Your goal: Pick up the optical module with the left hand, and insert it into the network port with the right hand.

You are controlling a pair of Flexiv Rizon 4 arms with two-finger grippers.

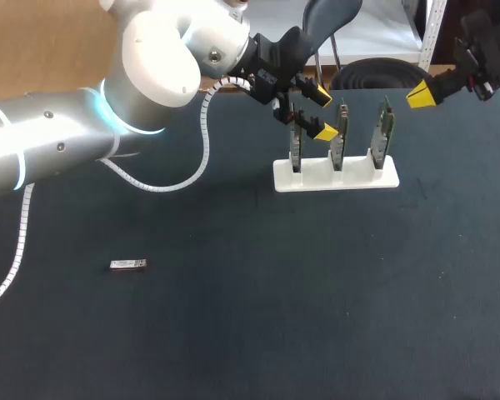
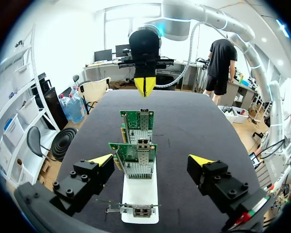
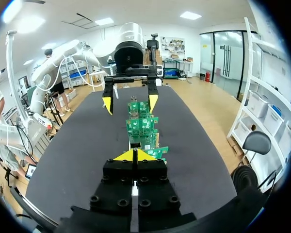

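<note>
- My left claw (image 1: 322, 114) is released and holds nothing; it hangs over the left end of a row of three network cards (image 2: 134, 162), which stand upright in a white holder (image 1: 336, 177)
- The optical module (image 1: 128, 265) lies flat on the dark counter (image 1: 233, 333), well apart from the holder, on my left and nearer to me, with nothing touching it
- My right claw (image 3: 134, 155) is clenched on nothing, tips pressed together, raised off the other end of the row
- I judge the pickup not yet begun, so the left claw has the whole way to go; I should lift clear of the cards first so no finger catches one
- Over the module, I want my fingers across its narrow sides, gripping towards one end so the other stays free for the right claw
- I cannot tell from here which end is the plug
- The module is thin and low, so my tips must go almost to the counter and close gently, or it may skid or tip
- The right claw must open before the handover; each port (image 2: 144, 114) seems to sit at a card's top edge
</note>
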